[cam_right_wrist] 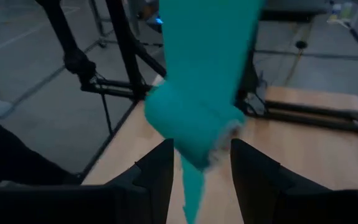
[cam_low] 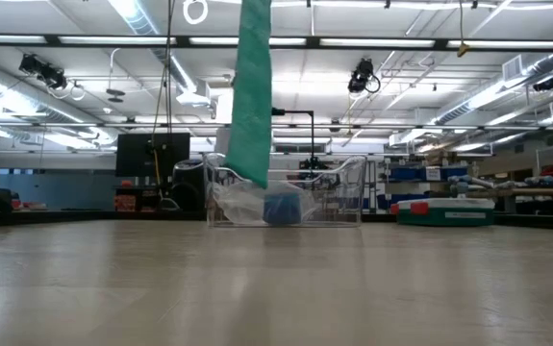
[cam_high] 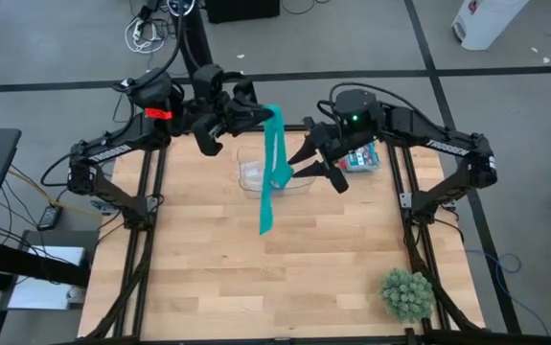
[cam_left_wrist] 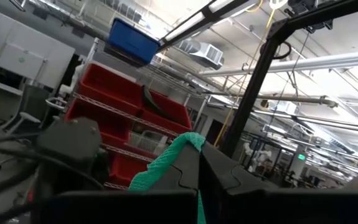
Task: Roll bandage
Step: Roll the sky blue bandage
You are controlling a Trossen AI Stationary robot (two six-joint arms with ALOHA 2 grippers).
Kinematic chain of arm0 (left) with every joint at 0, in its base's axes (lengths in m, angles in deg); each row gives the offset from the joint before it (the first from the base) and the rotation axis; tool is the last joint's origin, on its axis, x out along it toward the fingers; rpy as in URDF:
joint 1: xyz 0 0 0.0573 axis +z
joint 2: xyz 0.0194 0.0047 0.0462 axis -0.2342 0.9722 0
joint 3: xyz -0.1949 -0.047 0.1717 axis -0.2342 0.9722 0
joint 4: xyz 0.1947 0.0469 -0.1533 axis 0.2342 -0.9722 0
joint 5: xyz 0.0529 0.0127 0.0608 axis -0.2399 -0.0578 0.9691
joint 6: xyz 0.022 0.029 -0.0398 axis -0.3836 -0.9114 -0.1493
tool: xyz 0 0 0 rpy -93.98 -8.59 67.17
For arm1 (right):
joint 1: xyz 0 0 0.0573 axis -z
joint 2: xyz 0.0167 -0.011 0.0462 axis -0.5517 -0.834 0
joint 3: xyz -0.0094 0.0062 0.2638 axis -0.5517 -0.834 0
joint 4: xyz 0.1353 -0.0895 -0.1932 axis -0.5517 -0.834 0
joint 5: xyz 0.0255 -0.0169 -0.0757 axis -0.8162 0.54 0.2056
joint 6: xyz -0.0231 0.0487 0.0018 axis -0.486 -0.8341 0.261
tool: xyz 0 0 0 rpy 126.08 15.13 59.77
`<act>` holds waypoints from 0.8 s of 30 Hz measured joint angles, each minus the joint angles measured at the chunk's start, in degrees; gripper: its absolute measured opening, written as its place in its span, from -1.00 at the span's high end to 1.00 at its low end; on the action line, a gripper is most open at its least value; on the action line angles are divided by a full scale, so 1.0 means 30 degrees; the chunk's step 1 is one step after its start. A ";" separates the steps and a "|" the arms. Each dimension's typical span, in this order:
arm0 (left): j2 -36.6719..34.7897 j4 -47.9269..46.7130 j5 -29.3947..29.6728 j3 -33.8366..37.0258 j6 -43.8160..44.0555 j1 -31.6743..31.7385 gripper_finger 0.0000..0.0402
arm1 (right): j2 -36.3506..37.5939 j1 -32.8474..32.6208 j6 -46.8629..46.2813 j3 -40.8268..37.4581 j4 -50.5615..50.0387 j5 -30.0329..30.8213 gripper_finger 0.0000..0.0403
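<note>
Wood table (cam_high: 208, 249) is pretty bare, with the bandage (cam_high: 273, 168) hung above it, top end pinched in the shut left gripper (cam_high: 264, 117). Right gripper (cam_high: 299, 171) is spread around the half-wound coil, visible in the high view and its wrist view. Could easily be dropped or unwound if squeezed badly.

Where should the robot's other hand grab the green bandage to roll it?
Probably at the small coil on the hanging bandage, approached level from the side. The left end effector pinches the top, so the strip hangs straight. The right end effector sits open around the coil.
</note>
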 joint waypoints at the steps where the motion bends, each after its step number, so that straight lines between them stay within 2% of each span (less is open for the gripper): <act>1: 0.0007 0.0005 0.0069 0.0000 -0.0015 0.0000 0.98 | -0.0072 -0.0055 -0.0090 -0.0006 -0.0112 -0.0147 0.26; 15: 0.0015 -0.0379 0.1028 0.0000 -0.1829 0.0000 0.98 | -0.0147 -0.0382 -0.2444 -0.0007 0.1946 -0.1005 0.26; 24: 0.0015 0.0184 0.2319 0.0000 -0.2559 0.0000 0.98 | -0.0234 -0.0426 -0.2471 -0.0007 0.2037 0.1926 0.26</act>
